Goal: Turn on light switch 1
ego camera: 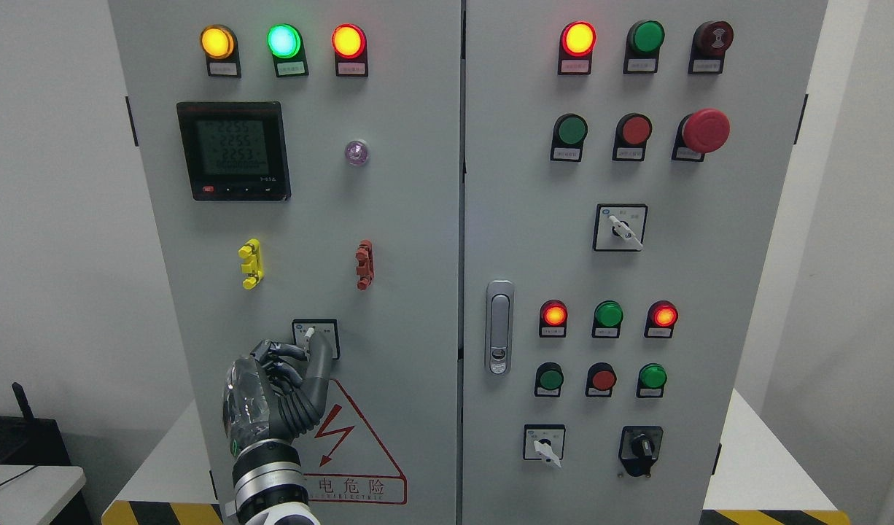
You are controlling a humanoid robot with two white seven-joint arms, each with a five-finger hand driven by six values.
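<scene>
Grey steel cabinet point(389, 219) w/ two doors is filling the head view. On the left door, approx 6 o'clock from the digital meter point(233, 151), the rotary light switch point(315, 337) is sitting on its small square plate, white knob pointing up and slightly right.

Left hand point(286, 379) is coming up from the bottom edge, approx 7 o'clock of the switch. Its long finger point(320, 364) is stretching up to the plate, tip touching or just beside the knob at its 5 o'clock side; can't tell if it's actually pressing. Other fingers are curling in toward the palm, not clamped on anything. Right hand isn't showing.

Warning triangle point(356, 437) w/ red bolt is sitting at 5 o'clock from the hand, partly behind the wrist. Yellow clip point(251, 264) and red clip point(364, 265) are hanging between meter and switch, at approx 10 and 1 o'clock of the switch.

Top row on the left door: yellow lamp point(217, 41), green lamp point(284, 41), red lamp point(348, 41), all glowing. Right door is carrying more lamps, a red mushroom button point(705, 130) and a door handle point(499, 327) at 3 o'clock of the switch.
</scene>
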